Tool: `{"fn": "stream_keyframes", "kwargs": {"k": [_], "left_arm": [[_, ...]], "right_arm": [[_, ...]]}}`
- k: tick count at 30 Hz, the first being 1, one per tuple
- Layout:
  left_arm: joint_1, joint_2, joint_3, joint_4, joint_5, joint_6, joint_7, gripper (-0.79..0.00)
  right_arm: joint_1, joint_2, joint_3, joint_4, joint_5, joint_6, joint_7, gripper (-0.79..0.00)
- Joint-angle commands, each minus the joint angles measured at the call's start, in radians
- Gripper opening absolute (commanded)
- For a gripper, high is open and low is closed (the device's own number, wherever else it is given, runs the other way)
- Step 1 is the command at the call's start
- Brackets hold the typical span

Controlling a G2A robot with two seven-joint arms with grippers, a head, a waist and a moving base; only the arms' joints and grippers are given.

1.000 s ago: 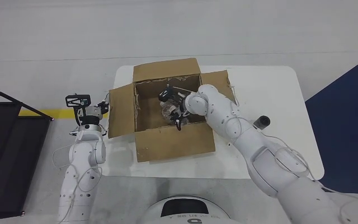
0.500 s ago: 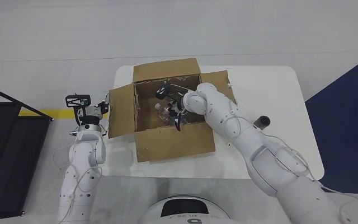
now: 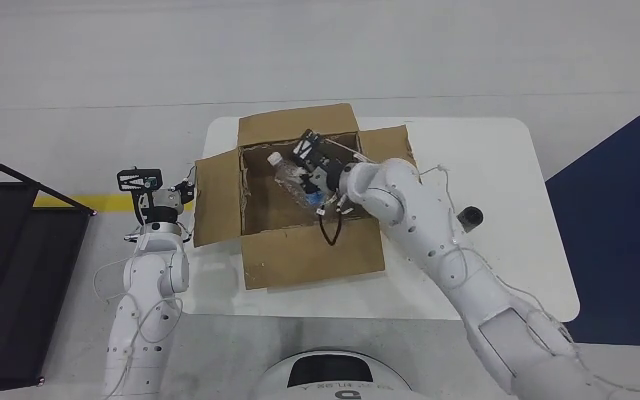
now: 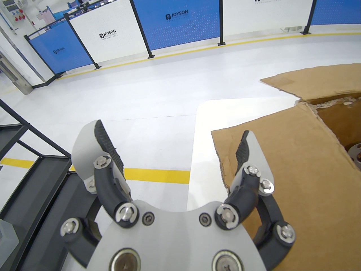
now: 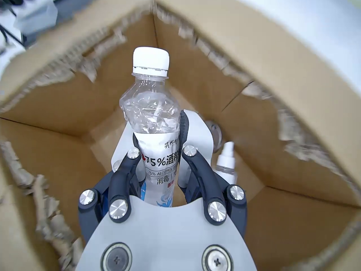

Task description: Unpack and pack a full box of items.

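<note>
The right hand (image 5: 158, 139) is clamped on the labelled middle of a clear plastic bottle (image 5: 152, 105), which it holds inside the walls of the open cardboard box (image 3: 310, 258) on the white counter (image 3: 490, 150). The left hand (image 4: 172, 142), fingers apart and holding nothing, sits beside the box's outer flap. We judge slippage the chief risk: the bottle's thin, crinkled wall is smooth and may buckle or twist between the ridged rubber pads. Its white screw cap could also catch a ragged, torn flap edge on the way out. A small white spray bottle (image 5: 227, 160) in the box near the hand could be knocked.
</note>
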Motion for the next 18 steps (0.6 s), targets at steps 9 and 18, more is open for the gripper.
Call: {"fn": "stream_keyframes", "kwargs": {"k": [9,18], "left_arm": [[0.0,0.0,0.0,0.0,0.0,0.0,0.0,0.0],[0.0,0.0,0.0,0.0,0.0,0.0,0.0,0.0]], "right_arm": [[-0.53,0.09,0.405,-0.555,-0.267,0.079,-0.558,-0.785],[-0.915,0.102,0.745,-0.635,-0.118,0.227,-0.882,-0.785]]}}
